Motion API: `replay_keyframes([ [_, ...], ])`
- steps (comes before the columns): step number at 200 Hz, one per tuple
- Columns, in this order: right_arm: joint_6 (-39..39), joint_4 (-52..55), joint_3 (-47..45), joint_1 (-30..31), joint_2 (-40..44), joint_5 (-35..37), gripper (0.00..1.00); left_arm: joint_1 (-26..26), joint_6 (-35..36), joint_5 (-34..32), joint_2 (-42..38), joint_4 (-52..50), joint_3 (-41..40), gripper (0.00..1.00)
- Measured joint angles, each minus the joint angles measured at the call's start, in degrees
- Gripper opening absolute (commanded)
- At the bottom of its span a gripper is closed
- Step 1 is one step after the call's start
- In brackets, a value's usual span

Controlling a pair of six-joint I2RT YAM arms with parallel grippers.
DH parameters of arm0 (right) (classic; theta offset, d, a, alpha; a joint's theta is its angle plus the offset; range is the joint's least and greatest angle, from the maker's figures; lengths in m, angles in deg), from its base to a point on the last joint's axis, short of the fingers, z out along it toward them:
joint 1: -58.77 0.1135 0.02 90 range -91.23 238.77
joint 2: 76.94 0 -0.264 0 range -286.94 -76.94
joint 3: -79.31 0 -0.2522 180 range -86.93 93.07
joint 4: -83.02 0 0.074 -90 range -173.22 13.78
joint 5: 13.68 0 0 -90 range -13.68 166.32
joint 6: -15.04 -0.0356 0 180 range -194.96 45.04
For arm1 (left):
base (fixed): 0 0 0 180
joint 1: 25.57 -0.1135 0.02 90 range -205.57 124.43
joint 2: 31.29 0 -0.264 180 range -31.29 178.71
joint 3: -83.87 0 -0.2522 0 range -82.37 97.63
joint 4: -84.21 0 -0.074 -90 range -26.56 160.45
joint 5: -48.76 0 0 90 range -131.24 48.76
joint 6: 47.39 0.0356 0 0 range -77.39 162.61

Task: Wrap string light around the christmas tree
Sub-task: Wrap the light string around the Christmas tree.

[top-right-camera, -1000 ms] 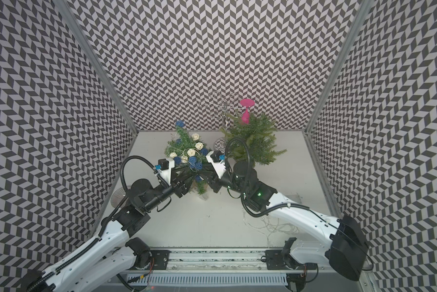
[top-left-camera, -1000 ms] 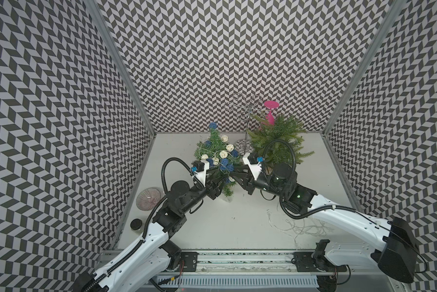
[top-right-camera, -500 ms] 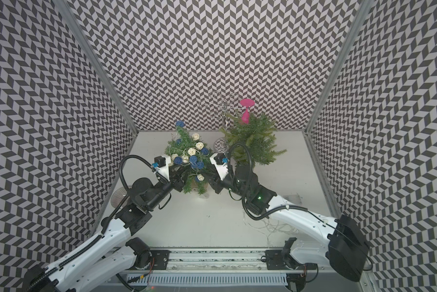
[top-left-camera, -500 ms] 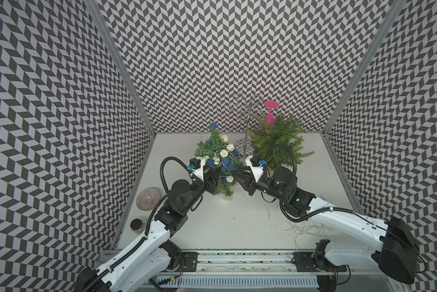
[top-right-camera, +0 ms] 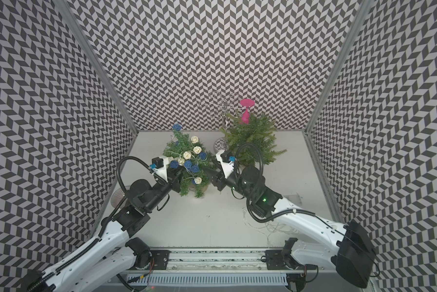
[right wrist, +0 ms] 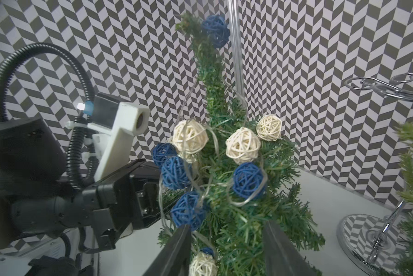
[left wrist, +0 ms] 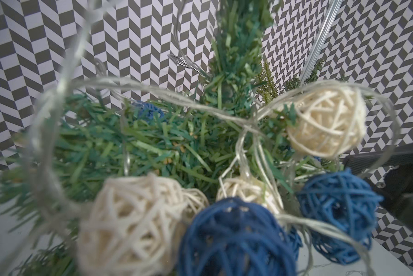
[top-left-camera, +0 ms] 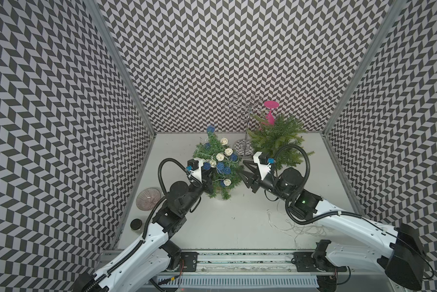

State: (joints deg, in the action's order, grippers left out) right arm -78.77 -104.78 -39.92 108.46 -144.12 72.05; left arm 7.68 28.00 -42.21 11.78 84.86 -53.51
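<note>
Loosely woven balls (right wrist: 242,145); bristly tree (right wrist: 246,222)

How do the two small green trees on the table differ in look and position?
The nearer tree wears a string light of blue and cream balls; the rear tree is bare. The nearer tree has dark, flat needles; the rear tree has lighter, ferny fronds. Both are small green trees.
</note>
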Motion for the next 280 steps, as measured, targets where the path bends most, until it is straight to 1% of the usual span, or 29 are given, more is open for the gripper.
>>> replay_keyframes([
  [32, 0.8, -0.9, 2.4, 0.0, -1.9, -2.3, 0.55, 0.0, 0.0, 0.7, -2.4, -0.4, -1.4, 0.00],
  [66, 2.3, -1.2, 3.0, 0.4, -3.0, -7.5, 0.53, 0.0, 0.0, 1.7, 0.2, 0.3, -1.0, 0.00],
  [91, 3.0, -1.9, 3.0, 1.3, -2.9, -8.1, 0.53, 0.0, 0.0, 1.9, 2.1, 1.3, -1.0, 0.00],
  [123, 3.8, -0.6, 4.8, 1.6, -3.6, -7.7, 0.52, 0.0, 0.0, 1.9, 1.7, 1.7, -1.0, 0.00],
  [143, 4.5, -0.3, 8.2, 1.6, -5.7, -6.8, 0.40, 0.0, 0.0, 2.0, 1.6, 1.7, -1.0, 0.00],
  [165, 5.0, 0.3, 11.2, 1.6, -8.4, -5.7, 0.16, 0.0, -0.1, 2.2, 1.6, 1.9, -1.2, 0.00],
  [172, 5.5, 0.6, 11.8, 1.6, -9.1, -5.4, 0.10, 0.0, -0.1, 2.3, 1.6, 2.1, -1.4, 0.00],
  [180, 5.6, 0.8, 12.1, 1.6, -9.7, -4.9, 0.07, 0.0, -0.2, 2.4, 1.5, 2.4, -1.7, 0.00],
  [191, 6.0, 1.3, 12.2, 1.6, -9.9, -4.4, 0.05, 0.0, -0.3, 2.4, 1.5, 2.7, -2.1, 0.00],
  [206, 6.3, 2.3, 12.7, 1.6, -9.9, -4.5, 0.05, 0.0, -0.3, 2.6, 1.6, 3.0, -2.2, 0.02],
  [243, 7.3, 4.1, 16.6, 1.6, -9.7, -6.8, 0.05, 0.0, -0.5, 3.6, 2.5, 4.6, -2.6, 0.05],
  [257, 7.8, 4.4, 17.1, 1.6, -9.2, -7.2, 0.05, 0.0, -0.5, 3.9, 2.7, 5.1, -2.8, 0.06],
  [269, 8.6, 5.0, 17.2, 1.6, -8.8, -7.9, 0.05, -0.1, -0.6, 4.2, 2.7, 5.4, -3.0, 0.09],
  [280, 9.3, 5.8, 17.2, 1.6, -8.6, -8.9, 0.05, -0.3, -0.9, 4.4, 2.8, 5.7, -3.1, 0.09],
])
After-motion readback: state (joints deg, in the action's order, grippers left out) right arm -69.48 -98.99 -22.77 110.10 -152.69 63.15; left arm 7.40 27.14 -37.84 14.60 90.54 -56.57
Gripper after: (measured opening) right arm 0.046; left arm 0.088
